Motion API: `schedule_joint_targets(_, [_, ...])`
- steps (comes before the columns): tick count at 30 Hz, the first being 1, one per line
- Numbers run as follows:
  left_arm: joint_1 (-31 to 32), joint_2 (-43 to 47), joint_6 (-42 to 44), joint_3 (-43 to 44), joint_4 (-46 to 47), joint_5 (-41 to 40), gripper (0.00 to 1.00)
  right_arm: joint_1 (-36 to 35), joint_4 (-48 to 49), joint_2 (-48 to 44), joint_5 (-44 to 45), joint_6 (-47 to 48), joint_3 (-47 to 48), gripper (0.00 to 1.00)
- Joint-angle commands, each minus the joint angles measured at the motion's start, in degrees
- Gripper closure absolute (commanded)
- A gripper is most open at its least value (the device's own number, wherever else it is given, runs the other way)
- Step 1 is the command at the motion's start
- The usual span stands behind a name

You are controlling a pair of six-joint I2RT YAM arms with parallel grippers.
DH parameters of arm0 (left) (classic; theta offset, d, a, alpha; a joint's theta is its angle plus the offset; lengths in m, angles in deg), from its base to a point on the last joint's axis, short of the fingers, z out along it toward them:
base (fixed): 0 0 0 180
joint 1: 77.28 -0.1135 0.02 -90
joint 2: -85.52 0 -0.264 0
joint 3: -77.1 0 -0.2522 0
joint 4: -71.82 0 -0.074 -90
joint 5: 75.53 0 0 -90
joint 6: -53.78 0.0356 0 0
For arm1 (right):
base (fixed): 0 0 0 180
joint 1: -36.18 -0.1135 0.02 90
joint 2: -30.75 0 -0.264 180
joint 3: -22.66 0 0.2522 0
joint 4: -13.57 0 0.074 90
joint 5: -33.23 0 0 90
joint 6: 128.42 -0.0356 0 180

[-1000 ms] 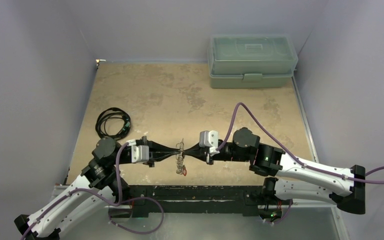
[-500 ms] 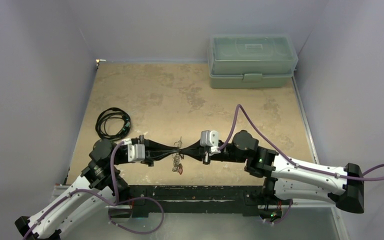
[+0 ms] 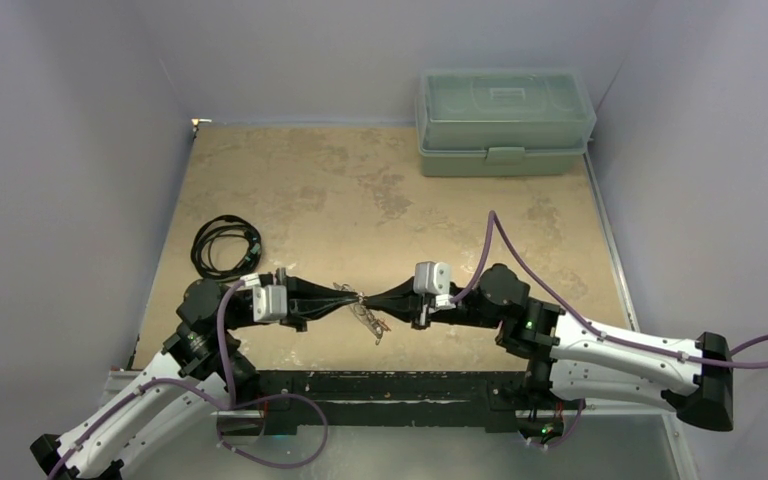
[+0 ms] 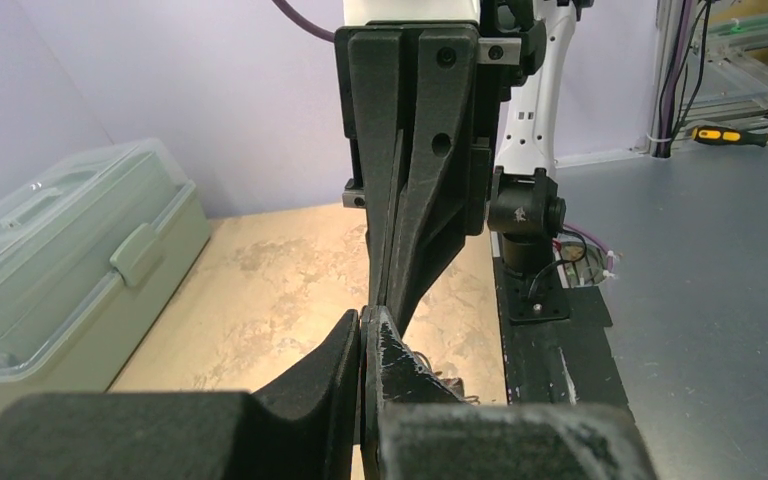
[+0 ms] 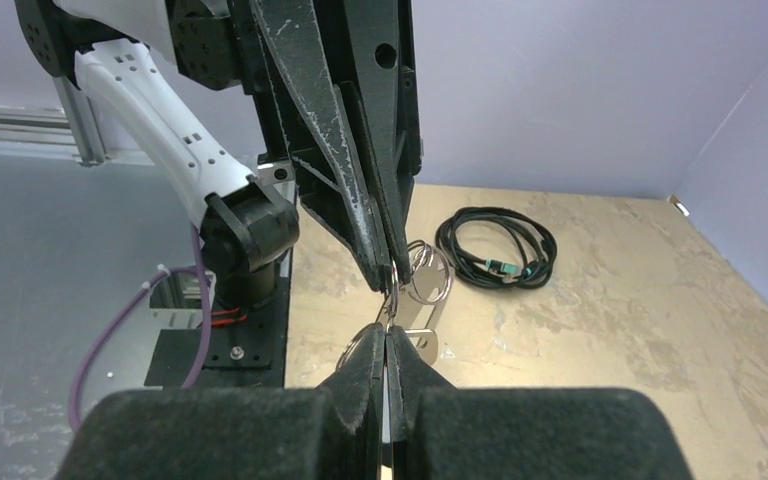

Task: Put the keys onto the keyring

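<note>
Close to the near edge of the table [image 3: 290, 200], the two grippers meet tip to tip. The left gripper [image 3: 348, 297] has its fingers pressed together on the keyring [image 5: 428, 273], a round wire ring lifted off the table. The right gripper [image 3: 373, 299] is closed tight too, at the same bunch; which piece it pinches I cannot tell. The keys [image 3: 372, 323] hang just below. Farther left lies a coiled black cable [image 3: 225, 246]. At the far edge stands a closed green plastic box [image 3: 505, 120].

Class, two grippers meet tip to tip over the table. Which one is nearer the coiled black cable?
The left gripper: the cable lies just beyond its wrist, while the right gripper reaches in from the opposite side.
</note>
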State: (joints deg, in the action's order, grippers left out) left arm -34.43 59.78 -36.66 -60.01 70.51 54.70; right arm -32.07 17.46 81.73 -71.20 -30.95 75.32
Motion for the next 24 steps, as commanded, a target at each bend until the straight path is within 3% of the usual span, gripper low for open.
schedule_joint_targets(1, [-0.99,0.35,-0.61,0.02,3.64,-1.63,1.0,-0.13,0.67,-2.93,0.54,-0.23,-0.42,1.0])
schedule_joint_targets(16, [-1.74,-1.16,-1.25,-0.01,4.51,-0.12,1.0,-0.13,-1.96,-3.4,1.81,1.14,1.34,1.0])
schedule_joint_targets(20, [-1.79,-1.0,-1.37,-0.08,4.67,-0.07,1.0,-0.14,-4.81,-1.77,1.36,1.76,3.13,0.78])
schedule_joint_targets(24, [-1.9,-1.06,-1.41,-0.06,4.75,0.04,1.0,-0.13,-3.85,-1.05,0.63,1.51,3.11,0.71])
